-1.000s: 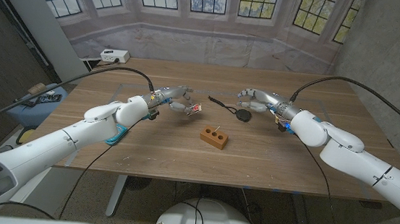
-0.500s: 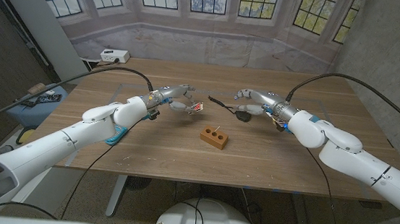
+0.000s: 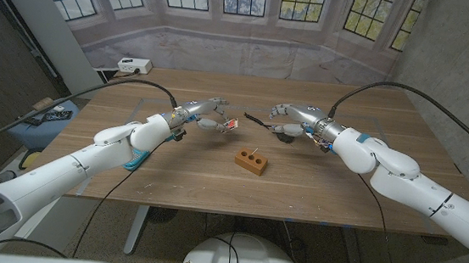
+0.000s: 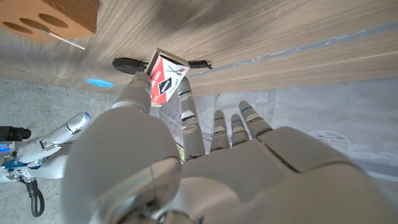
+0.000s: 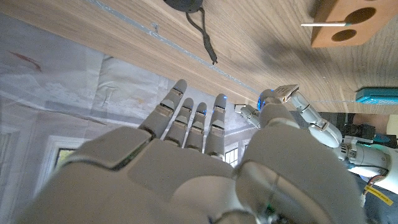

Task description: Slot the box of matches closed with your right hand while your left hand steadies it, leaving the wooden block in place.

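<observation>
My left hand (image 3: 205, 113) holds the small matchbox (image 3: 230, 124) above the table, left of centre. In the left wrist view the red-and-white matchbox (image 4: 165, 78) is pinched between thumb and a finger, its tray sticking out a little. My right hand (image 3: 292, 115) hovers a short way to the right of the box with fingers spread and nothing in it. The wooden block (image 3: 251, 161) lies nearer the front edge, between both hands, with one match standing in it. The right wrist view shows the block (image 5: 342, 28) and the left hand's box (image 5: 285, 93) beyond my right hand (image 5: 186, 155).
A black disc (image 3: 283, 137) with a short cord (image 3: 253, 118) lies on the table just under my right hand. A white box (image 3: 135, 65) sits on the table's far left corner. Thin tape lines cross the wooden table (image 3: 171, 177).
My right hand has moved left toward the matchbox, now over the black disc. The left hand keeps the box at nearly the same spot. The block has not moved.
</observation>
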Robot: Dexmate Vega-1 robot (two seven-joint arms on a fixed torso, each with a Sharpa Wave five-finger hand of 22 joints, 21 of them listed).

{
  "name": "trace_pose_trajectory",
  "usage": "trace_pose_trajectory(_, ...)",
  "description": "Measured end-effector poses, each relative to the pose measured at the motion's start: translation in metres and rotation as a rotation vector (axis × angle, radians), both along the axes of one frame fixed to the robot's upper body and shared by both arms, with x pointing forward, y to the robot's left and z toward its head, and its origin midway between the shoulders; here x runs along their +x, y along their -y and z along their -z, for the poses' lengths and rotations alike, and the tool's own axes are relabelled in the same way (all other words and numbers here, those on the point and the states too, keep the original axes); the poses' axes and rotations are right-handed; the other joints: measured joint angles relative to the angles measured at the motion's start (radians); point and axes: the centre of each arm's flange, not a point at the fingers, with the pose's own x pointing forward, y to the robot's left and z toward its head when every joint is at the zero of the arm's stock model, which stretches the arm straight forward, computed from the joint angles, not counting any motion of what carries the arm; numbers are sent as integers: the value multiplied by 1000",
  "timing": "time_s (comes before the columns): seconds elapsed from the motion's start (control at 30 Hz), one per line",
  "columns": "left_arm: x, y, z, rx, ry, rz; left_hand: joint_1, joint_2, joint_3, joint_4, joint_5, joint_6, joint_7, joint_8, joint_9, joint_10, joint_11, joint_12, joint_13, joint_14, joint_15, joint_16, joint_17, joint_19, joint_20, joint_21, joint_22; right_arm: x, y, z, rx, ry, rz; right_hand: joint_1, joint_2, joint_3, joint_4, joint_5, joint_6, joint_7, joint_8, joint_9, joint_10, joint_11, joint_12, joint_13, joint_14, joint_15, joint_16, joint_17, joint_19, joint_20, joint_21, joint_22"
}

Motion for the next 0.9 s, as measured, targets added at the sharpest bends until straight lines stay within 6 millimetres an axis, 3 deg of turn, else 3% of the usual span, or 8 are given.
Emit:
trace_pose_trajectory(0.4,3,-8,4,-27,-1,47,0,0,0,0,-2,9,-9,0,-1,6,-6,0,0,5,-5,0,0,3,-3,0,0,-4,-12,0,-61,69,-18,36,-10,0,0,0,50,0,6,0,36,-4,0,0,36,0,7,0,43,-1,0,0)
trace_pose_trajectory(0.9,0,-13,7,-68,-3,135,5,5,0,0,-2,18,-10,0,0,12,-12,0,0,5,-13,0,0,9,-9,0,0,-5,-24,4,-124,110,-33,53,-11,-5,4,0,65,-5,6,0,54,-7,0,0,57,0,15,5,57,-1,8,0)
